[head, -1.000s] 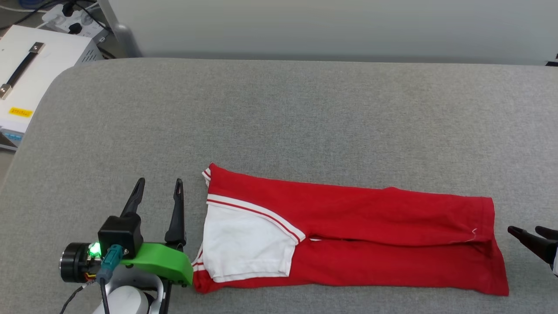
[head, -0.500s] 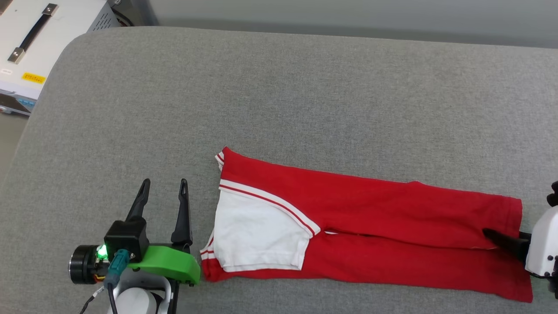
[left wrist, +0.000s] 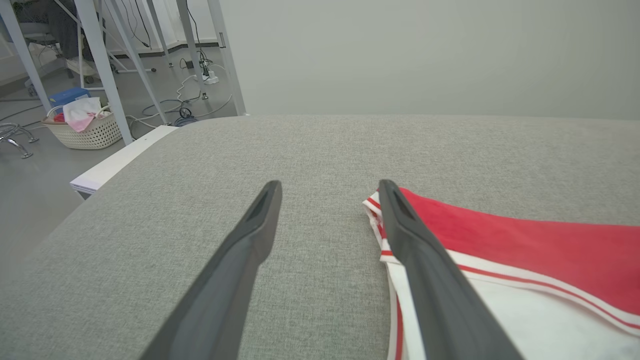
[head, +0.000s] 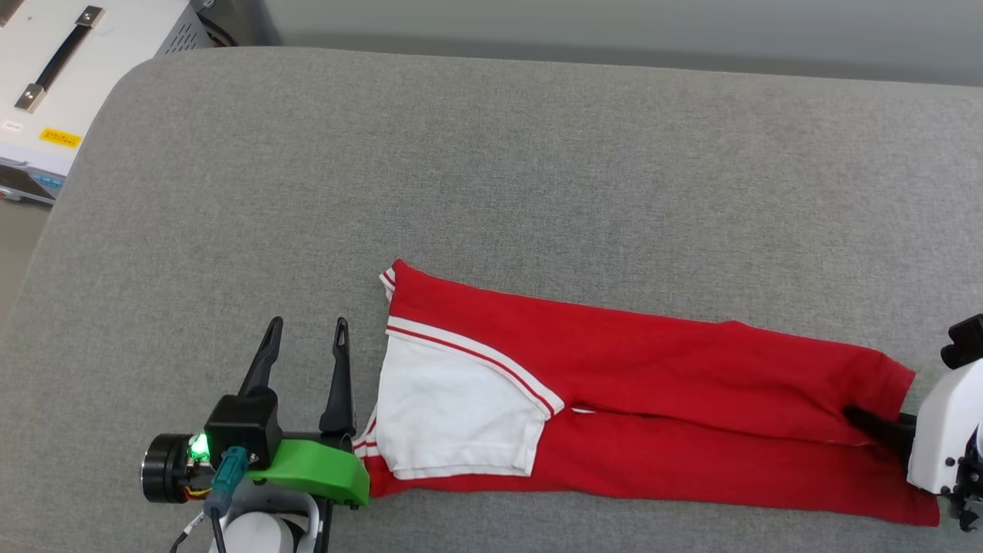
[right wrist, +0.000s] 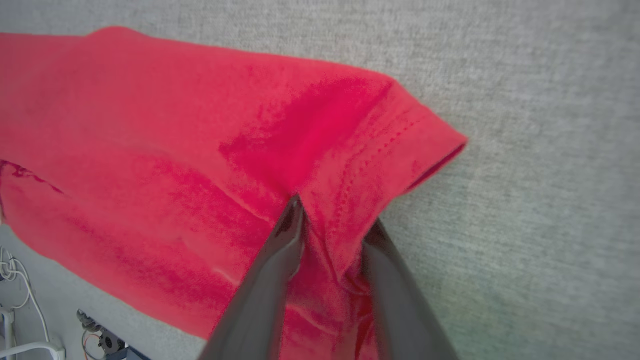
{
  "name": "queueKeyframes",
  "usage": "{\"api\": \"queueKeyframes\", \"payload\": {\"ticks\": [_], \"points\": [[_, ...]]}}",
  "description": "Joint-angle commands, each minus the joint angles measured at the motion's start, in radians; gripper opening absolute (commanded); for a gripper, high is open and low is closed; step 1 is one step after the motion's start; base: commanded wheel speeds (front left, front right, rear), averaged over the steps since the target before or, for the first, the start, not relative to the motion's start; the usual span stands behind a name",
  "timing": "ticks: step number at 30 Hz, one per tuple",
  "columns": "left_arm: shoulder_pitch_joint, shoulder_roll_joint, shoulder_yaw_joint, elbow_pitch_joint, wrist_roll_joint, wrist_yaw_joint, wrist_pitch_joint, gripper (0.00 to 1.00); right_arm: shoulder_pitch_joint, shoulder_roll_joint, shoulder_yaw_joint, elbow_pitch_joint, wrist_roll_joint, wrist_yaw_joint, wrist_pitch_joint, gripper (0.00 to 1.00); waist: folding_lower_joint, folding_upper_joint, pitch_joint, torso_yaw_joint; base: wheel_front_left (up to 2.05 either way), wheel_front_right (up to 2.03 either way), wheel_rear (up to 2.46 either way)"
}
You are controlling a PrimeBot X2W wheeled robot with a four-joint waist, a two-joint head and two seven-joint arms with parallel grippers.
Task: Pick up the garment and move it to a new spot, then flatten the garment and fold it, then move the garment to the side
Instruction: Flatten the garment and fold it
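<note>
At the garment [head: 653, 384] hem, right gripper [right wrist: 335, 215] jaws straddle a fold.

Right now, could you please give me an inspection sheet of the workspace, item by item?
Surface: grey fabric-covered table, flat, with a rounded far-left corner.
Job's things: garment folded into a long red strip, white sleeve on top at its left end, hem puckered at its right end.
Clutter: nothing seen on the table.
Grippers: left gripper open, beside the garment's left end, holding nothing; right gripper has a finger on either side of a bunched fold at the hem, firmness of grip unclear.
Cables: loose cables on the floor beyond the table.
Surroundings: white case with a black handle; basket on the floor.
</note>
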Motion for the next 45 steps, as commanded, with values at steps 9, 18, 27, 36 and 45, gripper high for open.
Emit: {"api": "queueKeyframes", "payload": {"ticks": [9,18,27,36,45], "points": [[0.043,-0.039,0.053,0.009,0.063,-0.041,-0.006,1.00,-0.005,-0.026,0.021,0.037,0.033,0.001,-0.075,0.00,0.0000,0.0000,-0.034,-0.015,0.00,0.00,0.00],[0.063,-0.062,0.080,0.003,0.096,-0.066,-0.006,1.00,0.000,-0.138,-0.011,0.103,0.024,0.001,-0.117,0.00,0.0000,0.0000,-0.062,-0.015,0.00,0.00,0.00],[0.084,-0.074,0.096,0.003,0.119,-0.084,-0.006,1.00,0.019,-0.172,-0.035,0.131,0.024,0.001,-0.148,0.00,0.0000,0.0000,-0.090,-0.020,0.00,0.00,0.00],[0.095,-0.078,0.111,-0.009,0.138,-0.092,-0.006,1.00,0.067,-0.175,-0.052,-0.049,0.095,0.001,-0.138,0.00,0.0000,0.0000,-0.103,-0.027,0.00,0.00,0.00],[0.088,-0.085,0.113,-0.008,0.143,-0.096,-0.006,1.00,0.070,-0.119,-0.025,-0.255,0.096,0.001,-0.085,0.00,0.0000,0.0000,-0.094,-0.013,0.00,0.00,0.00]]}}
